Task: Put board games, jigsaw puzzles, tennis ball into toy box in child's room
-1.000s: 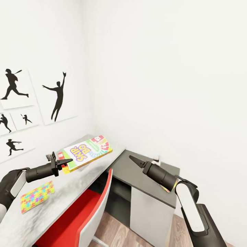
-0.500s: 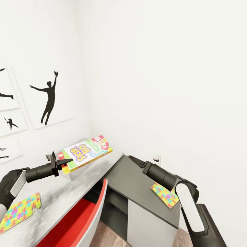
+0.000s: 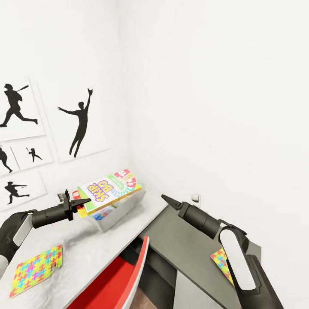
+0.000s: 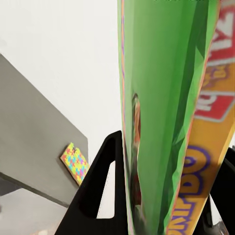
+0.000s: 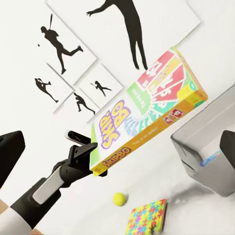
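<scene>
Swinging back around, the whole picture has shifted, so that is the camera turning, not the things: the toy box (image 3: 112, 213) now shows on the white table (image 3: 81, 253) where half a second ago only a corner of it peeked out, and the jigsaw puzzle on the dark unit (image 3: 193, 244) has slid toward the frame's edge. Both arms sit at the same spots in frame as before.

Left gripper (image 3: 80, 202) is clamped on the near edge of the big board game (image 3: 110, 189), holding it at a tilt in the air, just above the box. Right gripper (image 3: 168, 200) hangs free over the dark unit, fingers spread wide open with nothing between them. One jigsaw puzzle (image 3: 37, 270) lies on the table near the left arm, the other (image 3: 222, 262) on the dark unit beside the right forearm. From the right wrist camera, the tennis ball (image 5: 119, 198) rests on the table.

This looks like the delivery step for this game. Next, I'd say, carry it squarely over the box opening, lower, then let go.
</scene>
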You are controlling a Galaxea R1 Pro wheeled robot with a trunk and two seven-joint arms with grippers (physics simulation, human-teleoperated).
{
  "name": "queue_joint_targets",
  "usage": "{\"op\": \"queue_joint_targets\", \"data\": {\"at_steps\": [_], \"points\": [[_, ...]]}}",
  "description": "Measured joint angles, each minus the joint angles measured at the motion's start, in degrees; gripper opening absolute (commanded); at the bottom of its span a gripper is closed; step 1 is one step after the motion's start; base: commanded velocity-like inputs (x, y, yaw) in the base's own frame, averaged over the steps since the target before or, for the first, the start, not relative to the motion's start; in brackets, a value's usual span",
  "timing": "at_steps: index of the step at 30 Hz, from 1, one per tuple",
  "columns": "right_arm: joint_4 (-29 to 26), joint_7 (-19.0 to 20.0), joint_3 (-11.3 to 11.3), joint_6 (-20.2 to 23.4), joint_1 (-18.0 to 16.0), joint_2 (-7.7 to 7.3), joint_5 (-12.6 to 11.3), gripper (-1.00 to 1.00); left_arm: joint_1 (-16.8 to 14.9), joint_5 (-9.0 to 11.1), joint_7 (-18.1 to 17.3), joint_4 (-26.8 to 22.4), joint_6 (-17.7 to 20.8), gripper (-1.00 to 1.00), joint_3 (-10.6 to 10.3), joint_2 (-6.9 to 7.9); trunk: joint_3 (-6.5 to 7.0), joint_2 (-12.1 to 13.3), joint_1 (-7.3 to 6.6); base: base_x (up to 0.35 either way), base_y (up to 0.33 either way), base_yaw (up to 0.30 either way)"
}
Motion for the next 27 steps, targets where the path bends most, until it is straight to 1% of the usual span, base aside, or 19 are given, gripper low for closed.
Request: {"op": "queue_joint_targets", "data": {"at_steps": [8,27], "points": [[0.00,-0.17,0.00,0.05,0.00,0.00,-0.02,1.00,0.00,0.03,-0.03,0.00,-0.01,-1.00,0.00,0.00,0.00,0.01,0.01,0.202,0.000,0.279],[0.00,-0.18,0.18,0.09,0.00,0.00,-0.10,1.00,0.00,0.06,-0.16,0.00,-0.01,-1.00,0.05,0.00,0.00,0.01,0.02,-0.001,0.000,0.279]]}}
